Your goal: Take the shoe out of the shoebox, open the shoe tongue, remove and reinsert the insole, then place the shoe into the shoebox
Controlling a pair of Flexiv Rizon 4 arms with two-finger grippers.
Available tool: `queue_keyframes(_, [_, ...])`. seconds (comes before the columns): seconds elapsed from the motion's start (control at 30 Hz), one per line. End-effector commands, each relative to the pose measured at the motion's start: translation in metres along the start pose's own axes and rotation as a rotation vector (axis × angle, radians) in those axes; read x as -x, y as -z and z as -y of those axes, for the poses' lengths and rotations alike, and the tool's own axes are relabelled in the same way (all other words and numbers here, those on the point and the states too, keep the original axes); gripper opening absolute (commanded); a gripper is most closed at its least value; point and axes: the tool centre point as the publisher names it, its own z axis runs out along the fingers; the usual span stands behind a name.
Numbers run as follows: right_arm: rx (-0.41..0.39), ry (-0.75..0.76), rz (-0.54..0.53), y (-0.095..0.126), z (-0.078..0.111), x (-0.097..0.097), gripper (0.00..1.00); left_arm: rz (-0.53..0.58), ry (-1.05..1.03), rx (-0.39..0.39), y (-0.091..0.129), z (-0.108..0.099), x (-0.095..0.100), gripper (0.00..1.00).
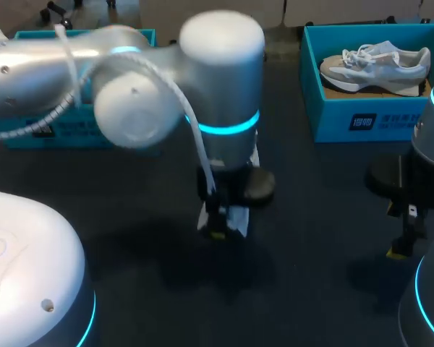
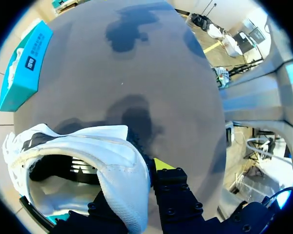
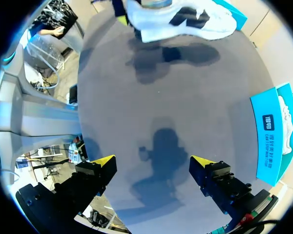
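— Left hand (image 1: pixel 220 228) clamped on white shoe (image 2: pixel 112 161) collar, centre frame, over tabletop (image 1: pixel 311 217); right hand (image 1: pixel 399 249) wide, empty, lower right.
— Apparently out of shoebox (image 1: pixel 50 139); placing into left box next.

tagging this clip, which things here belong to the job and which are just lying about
Job: shoe, held in the left gripper; left box, probably its own; right gripper, open.
Lying about: right box; second shoe inside it.
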Motion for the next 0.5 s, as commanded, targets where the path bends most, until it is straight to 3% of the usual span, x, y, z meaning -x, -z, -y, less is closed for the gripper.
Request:
queue_keyframes(0.03, [0.001,0.001,0.001,-0.001,0.000,0.000,1.00,-0.008,-0.003,-0.030,0.061,-0.039,0.012,0.00])
queue_keyframes(0.33, [0.001,0.001,0.001,-0.001,0.000,0.000,1.00,0.012,0.059,-0.012,0.108,-0.072,0.048,0.00])
queue_keyframes(0.5, [0.001,0.001,0.001,-0.001,0.000,0.000,1.00,0.012,0.059,-0.012,0.108,-0.072,0.048,0.00])
